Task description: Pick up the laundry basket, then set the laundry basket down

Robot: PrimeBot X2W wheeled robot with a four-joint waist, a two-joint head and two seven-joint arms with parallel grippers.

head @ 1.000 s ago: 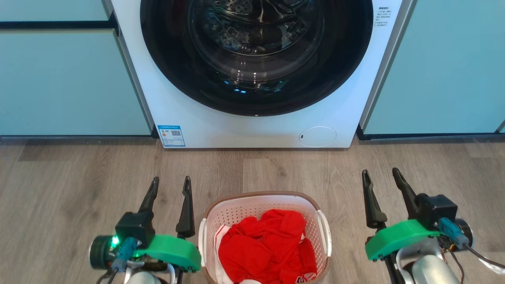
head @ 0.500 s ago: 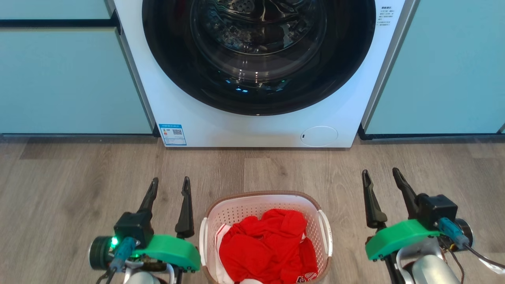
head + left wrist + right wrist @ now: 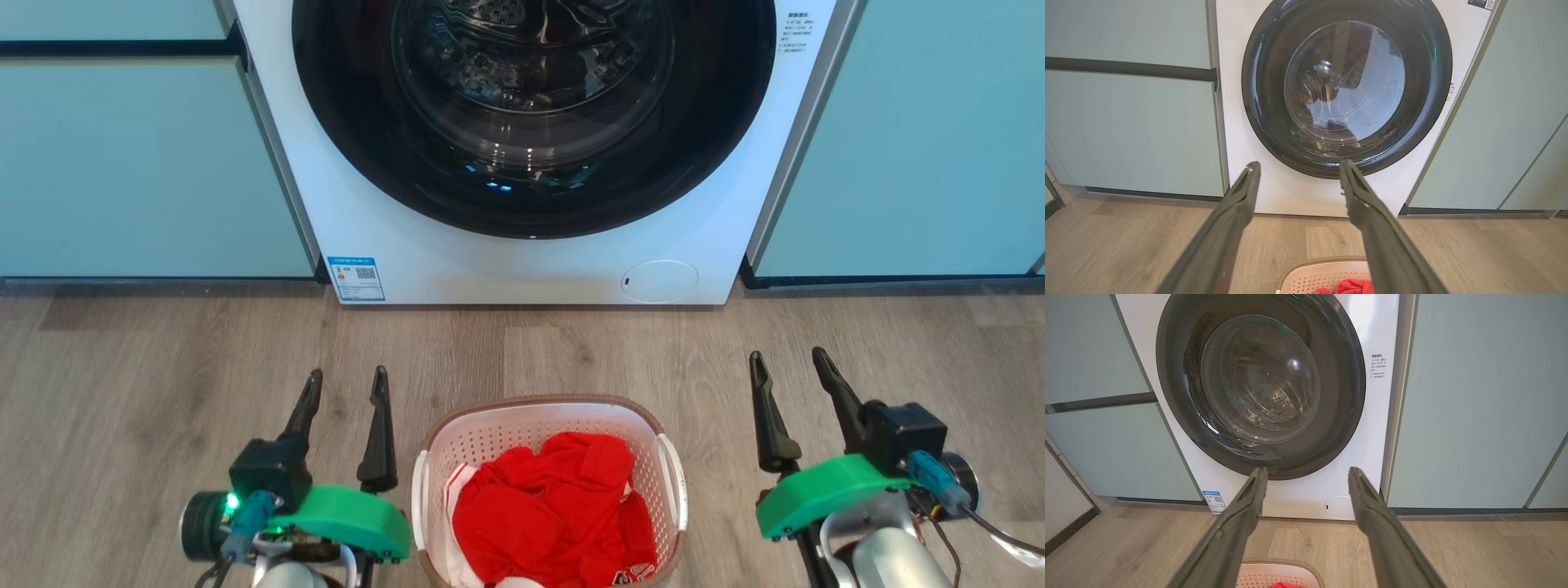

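Firstly, in the head view I noted the small rounded white perforated plastic laundry basket (image 3: 522, 433), brown at the rim. It stood on the grey-brown wood-plank floor (image 3: 163, 384), in front of the white front-loading washer (image 3: 457, 269) and apart from it. A crumpled red cloth garment (image 3: 555, 506) lay inside. The left gripper (image 3: 347, 376) hung just beside the basket's left flank, and the right gripper (image 3: 787, 356) sat farther off on the other side. Both had their dark fingers spread and held nothing.

Through the left wrist view, the left gripper (image 3: 1300, 163) pointed at the washer door with its fingers apart. The basket's far rim showed at the bottom edge.

Through the right wrist view, the right gripper (image 3: 1308, 470) was likewise spread and empty, with the same rim low between its fingers.

I judged the load light, since the cloth should add little weight. The thin perforated wall would probably flex under a squeeze, and smooth plastic may slip. I therefore recommended taking the two white side handles (image 3: 678, 482), one per gripper, and lifting level so that the basket cannot tip.
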